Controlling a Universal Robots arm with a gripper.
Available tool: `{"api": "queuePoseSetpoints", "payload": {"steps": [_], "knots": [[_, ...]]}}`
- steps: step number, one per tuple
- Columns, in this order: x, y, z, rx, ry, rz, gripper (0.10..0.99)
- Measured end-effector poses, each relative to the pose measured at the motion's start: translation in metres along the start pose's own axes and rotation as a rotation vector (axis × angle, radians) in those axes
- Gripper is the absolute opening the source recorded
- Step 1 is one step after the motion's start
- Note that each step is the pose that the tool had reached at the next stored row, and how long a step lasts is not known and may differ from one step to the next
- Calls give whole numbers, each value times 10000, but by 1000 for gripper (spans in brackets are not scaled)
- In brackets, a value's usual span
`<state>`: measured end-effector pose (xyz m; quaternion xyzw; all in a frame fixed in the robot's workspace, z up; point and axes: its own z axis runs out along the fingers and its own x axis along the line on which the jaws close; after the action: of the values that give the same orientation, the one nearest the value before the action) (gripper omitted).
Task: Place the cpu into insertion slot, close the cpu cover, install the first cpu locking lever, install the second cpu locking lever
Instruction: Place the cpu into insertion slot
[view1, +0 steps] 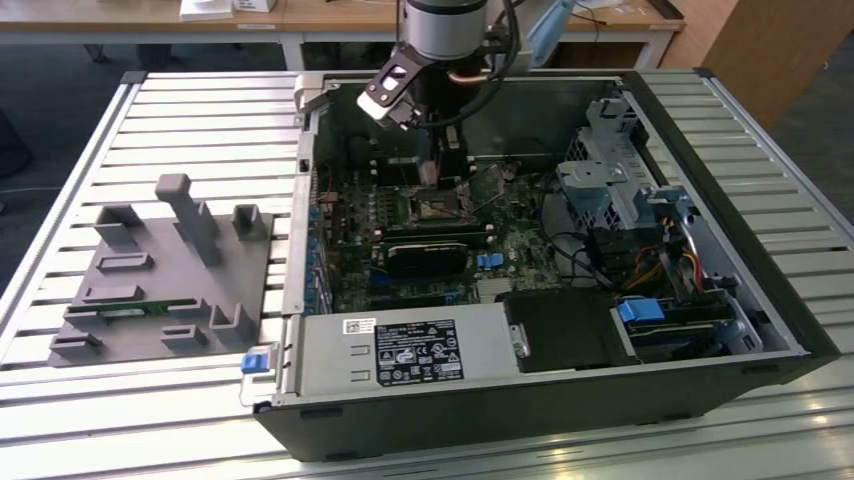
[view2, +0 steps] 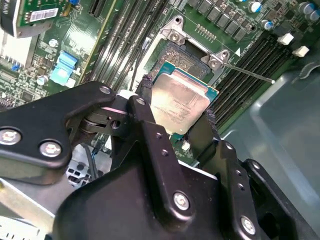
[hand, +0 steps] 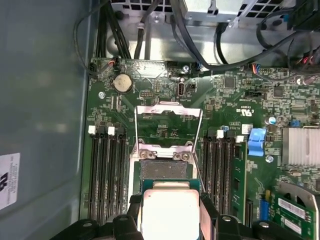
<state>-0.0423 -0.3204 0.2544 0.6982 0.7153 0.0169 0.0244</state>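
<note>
Plainly, the one claw (view2: 177, 107) had its two fingers (view2: 145, 92) clamped on opposite edges of the single chip (view2: 182, 97), whose grey metal top showed in both wrist views. The chip hung over the one open socket (view2: 180, 55) and was not seated in it. The socket's cover (hand: 169, 111), one silvery frame with a square window, lay flipped back on the green board (hand: 225, 100). Two screws (view2: 174, 36) sat along the socket's edge, and one thin lever rod (view2: 248, 72) stuck out beside them. In the exterior view the arm (view1: 447, 25) reached into one open computer case (view1: 534, 415) on a slatted table (view1: 200, 110).
</note>
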Motion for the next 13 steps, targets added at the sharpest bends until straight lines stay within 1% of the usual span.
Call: {"api": "queuePoseSetpoints", "payload": {"steps": [8, 13], "knots": [[7, -8, 140, 0, 0, 2, 541], [11, -9, 170, -1, 0, 0, 541]]}}
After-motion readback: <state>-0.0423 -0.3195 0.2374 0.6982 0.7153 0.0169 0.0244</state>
